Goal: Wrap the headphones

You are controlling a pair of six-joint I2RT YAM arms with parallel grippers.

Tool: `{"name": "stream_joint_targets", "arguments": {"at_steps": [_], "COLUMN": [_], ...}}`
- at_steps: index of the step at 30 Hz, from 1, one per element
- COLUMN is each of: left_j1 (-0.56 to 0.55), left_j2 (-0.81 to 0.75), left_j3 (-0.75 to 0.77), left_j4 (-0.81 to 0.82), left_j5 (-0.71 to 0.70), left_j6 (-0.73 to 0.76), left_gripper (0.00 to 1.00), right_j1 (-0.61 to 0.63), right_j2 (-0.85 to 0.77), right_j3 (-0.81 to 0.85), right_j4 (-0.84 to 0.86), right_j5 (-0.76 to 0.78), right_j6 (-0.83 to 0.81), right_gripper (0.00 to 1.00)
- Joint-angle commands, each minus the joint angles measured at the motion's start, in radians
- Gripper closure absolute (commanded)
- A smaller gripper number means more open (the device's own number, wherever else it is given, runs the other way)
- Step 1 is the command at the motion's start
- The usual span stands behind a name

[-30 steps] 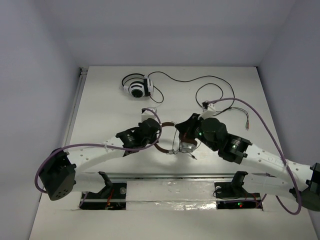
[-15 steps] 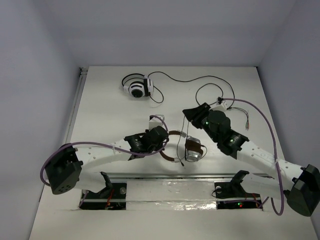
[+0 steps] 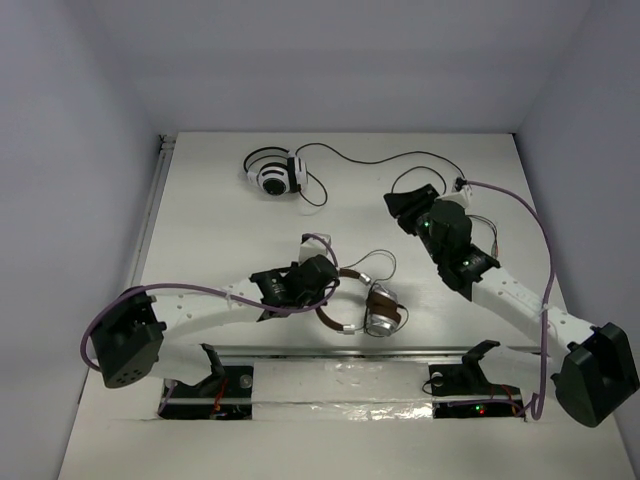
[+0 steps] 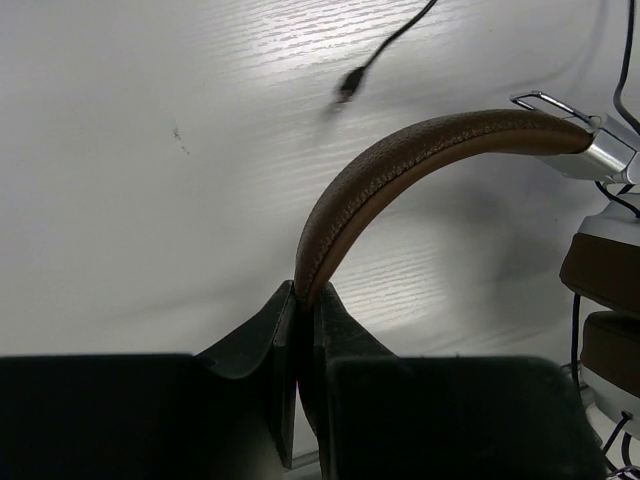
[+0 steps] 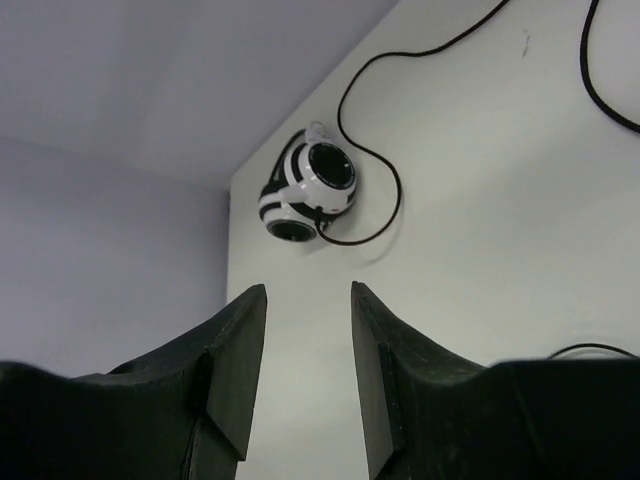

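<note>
Our left gripper (image 4: 305, 300) is clenched on the brown padded headband (image 4: 400, 150) of the brown-and-silver over-ear headphones (image 3: 378, 308), which lie near the scene's centre, ear cups just right of it. Our right gripper (image 5: 308, 340), jaws parted and empty, hovers well apart, far and right. We judge wrapping barely begun: the thin dark cable (image 4: 392, 41) trails loose.

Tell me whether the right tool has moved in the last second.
Yes. The right tool has pulled away from the brown headphones toward the far edge of the table, closer to level with the unmoved white-and-black headphones.
</note>
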Motion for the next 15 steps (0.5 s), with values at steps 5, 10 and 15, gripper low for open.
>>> {"name": "stream_joint_targets", "arguments": {"at_steps": [5, 10, 15], "left_j1": [-0.005, 0.037, 0.089], "left_j2": [-0.1, -0.178, -0.204], "left_j3": [0.136, 0.238, 0.322], "left_j4": [-0.089, -0.154, -0.206], "left_j5": [0.008, 0.036, 0.089], "left_j6": [0.063, 0.126, 0.171], "left_gripper": [1.0, 1.0, 1.0], "right_j1": [-0.003, -0.003, -0.065], "right_j2": [-0.005, -0.092, -0.102], "right_j3": [0.049, -0.029, -0.015], "right_j4": [-0.029, -0.042, -0.088], "right_j5": [-0.262, -0.381, -0.416], "right_j6": [-0.281, -0.358, -0.388], "right_gripper": [0.8, 0.95, 0.88]}}
